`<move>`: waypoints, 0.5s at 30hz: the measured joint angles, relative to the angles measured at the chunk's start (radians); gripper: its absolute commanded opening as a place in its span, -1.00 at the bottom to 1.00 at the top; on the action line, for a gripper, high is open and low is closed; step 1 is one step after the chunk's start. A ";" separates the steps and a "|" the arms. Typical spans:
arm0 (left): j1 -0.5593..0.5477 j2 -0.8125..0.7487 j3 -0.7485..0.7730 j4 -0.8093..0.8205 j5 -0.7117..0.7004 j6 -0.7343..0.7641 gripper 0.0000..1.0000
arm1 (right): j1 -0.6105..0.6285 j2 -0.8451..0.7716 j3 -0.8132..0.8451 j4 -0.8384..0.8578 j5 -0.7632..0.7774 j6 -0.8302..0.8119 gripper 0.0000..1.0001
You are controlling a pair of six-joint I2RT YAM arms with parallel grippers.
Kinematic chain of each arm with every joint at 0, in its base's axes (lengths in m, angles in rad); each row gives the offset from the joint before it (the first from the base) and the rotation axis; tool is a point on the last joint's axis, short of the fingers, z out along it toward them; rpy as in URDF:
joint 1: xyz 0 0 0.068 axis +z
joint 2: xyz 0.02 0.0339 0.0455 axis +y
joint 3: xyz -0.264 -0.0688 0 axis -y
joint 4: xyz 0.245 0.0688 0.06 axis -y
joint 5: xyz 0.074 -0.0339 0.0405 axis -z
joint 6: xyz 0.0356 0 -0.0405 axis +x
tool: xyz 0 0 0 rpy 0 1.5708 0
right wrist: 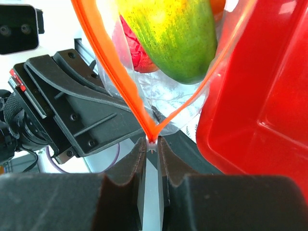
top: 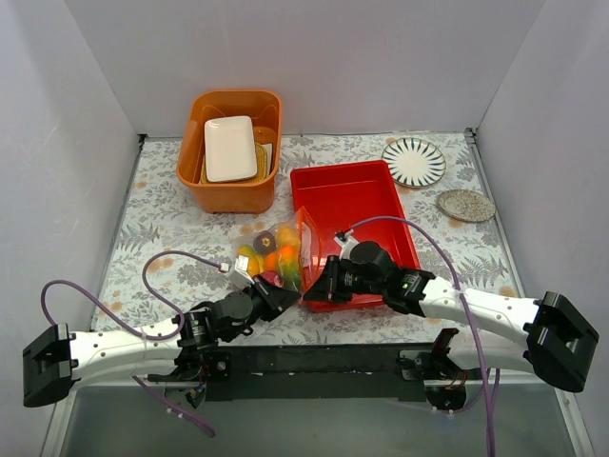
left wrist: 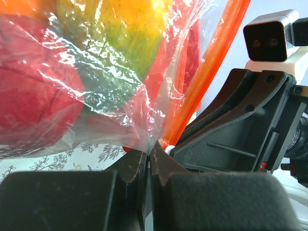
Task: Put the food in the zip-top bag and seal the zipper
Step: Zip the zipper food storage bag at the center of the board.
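While the zipper (right wrist: 115, 72) corner of the zip-top bag (top: 276, 252) is pinched by the closed left gripper (left wrist: 150, 161) and right gripper (right wrist: 152, 144) | mouth gaping | food (right wrist: 178, 33) may be spilled if tugged.

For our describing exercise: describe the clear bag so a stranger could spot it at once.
Find the red tray in the middle of the flowery table. At its left side sits the bag. Unlike the solid tray and orange tub, it is see-through, full of toy fruit, with an orange-red strip along its mouth.
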 measured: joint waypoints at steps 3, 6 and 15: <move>0.000 -0.002 -0.004 0.007 0.007 0.000 -1.00 | 0.000 -0.014 -0.008 0.000 0.021 0.000 -0.72; 0.000 -0.010 -0.018 0.021 0.013 0.000 -1.00 | 0.001 -0.016 -0.009 0.001 0.029 0.000 -0.74; 0.000 -0.012 -0.040 0.058 0.039 0.000 -1.00 | -0.006 -0.007 -0.010 0.006 0.032 -0.007 -0.75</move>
